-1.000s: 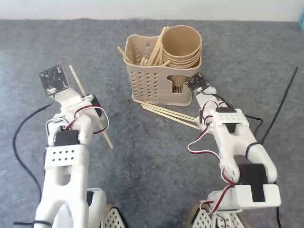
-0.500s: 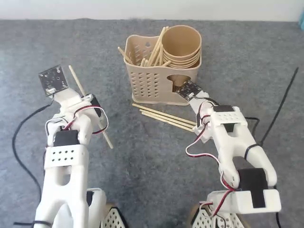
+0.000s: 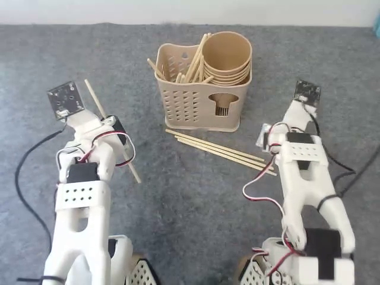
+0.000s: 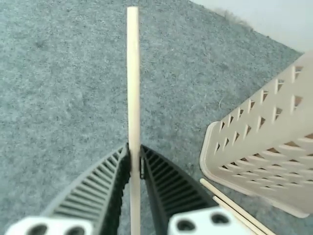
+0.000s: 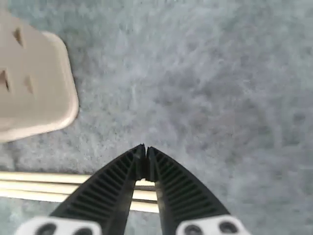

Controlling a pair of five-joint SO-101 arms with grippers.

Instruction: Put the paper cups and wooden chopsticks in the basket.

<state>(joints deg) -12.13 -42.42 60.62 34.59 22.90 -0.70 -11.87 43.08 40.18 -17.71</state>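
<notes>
High view, from your left: the left arm (image 3: 83, 172) hangs over the grey felt-covered counter (image 3: 178, 225), apart from the basket. The left jaws are pinched tight on one pale wooden chopstick (image 4: 132, 73), gripped partway along so that a long end sticks out ahead and the other end trails back beside the arm. In the middle stands the beige perforated plastic basket (image 3: 190, 107). A stack of brown paper cups (image 3: 227, 50) sits in its right half and a sheaf of wooden chopsticks (image 3: 189, 64) leans in its left half. Just in front of the basket, three loose wooden chopsticks (image 3: 217, 149) lie side by side on the counter, running diagonally toward the right arm (image 3: 303, 172). The right jaws are closed with nothing between them and hover above those three sticks, near their right ends. By the look of it the cups are done and you are partway through the chopsticks, with the held stick due to go to the basket. Your next move calls for the right arm to work at the loose sticks, while the left arm stays about where it is, still holding its stick. The right jaws would have to open before taking a loose stick.
</notes>
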